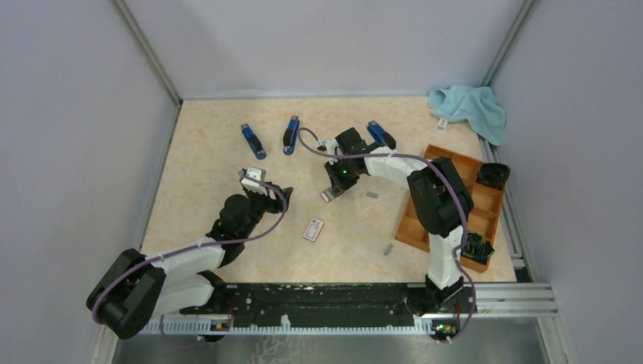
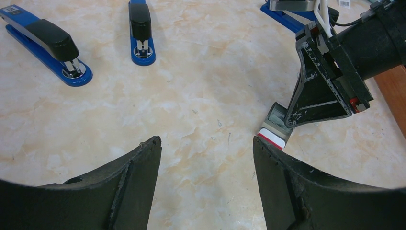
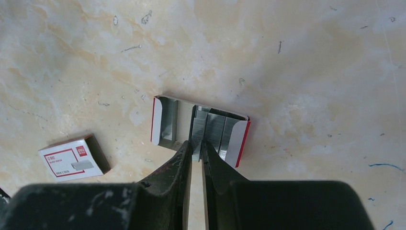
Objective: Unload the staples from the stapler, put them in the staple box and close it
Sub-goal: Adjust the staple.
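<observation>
Staples (image 3: pixel 198 132) lay as grey strips in the open tray (image 3: pixel 238 139), with their long axes running straight away from the right gripper (image 3: pixel 196 152). I judged its jaws nearly closed, pinching the near end of one strip. The left gripper (image 2: pixel 206 140) hung open and empty, farther off.

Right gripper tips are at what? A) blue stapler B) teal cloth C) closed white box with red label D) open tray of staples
D: in the right wrist view the right gripper pinches a staple strip inside the open tray.
</observation>
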Robot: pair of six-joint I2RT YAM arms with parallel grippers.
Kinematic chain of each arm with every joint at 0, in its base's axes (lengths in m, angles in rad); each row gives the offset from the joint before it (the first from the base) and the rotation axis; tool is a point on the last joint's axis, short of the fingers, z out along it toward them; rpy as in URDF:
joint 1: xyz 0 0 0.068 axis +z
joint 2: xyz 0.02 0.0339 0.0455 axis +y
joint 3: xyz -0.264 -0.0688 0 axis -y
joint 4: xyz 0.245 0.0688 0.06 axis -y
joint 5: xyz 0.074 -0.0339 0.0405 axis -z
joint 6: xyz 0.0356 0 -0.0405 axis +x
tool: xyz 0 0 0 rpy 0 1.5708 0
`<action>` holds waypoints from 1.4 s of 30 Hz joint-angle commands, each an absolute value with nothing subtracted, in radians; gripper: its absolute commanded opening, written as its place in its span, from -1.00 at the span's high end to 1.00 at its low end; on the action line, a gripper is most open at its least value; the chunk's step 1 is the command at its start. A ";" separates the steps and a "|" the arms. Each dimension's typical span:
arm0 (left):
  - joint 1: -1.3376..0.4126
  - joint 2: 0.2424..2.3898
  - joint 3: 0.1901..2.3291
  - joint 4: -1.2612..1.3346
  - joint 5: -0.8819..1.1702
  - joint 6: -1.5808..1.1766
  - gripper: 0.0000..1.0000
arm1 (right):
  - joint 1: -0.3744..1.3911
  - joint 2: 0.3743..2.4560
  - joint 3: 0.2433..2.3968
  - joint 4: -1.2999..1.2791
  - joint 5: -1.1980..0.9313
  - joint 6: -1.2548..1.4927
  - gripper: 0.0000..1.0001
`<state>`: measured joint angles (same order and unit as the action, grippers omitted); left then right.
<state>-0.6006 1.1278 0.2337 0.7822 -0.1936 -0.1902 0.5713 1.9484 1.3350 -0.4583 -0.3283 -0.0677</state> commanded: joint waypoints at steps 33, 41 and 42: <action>-0.603 1.137 0.269 0.787 -0.199 -0.195 -0.52 | 0.563 1.864 1.339 -0.429 -0.393 -0.078 0.75; -0.603 1.138 0.270 0.786 -0.199 -0.195 -0.52 | 0.563 1.892 1.342 -0.437 -0.413 -0.078 0.75; -0.603 1.137 0.270 0.787 -0.199 -0.195 -0.52 | 0.563 1.895 1.342 -0.437 -0.413 -0.078 0.75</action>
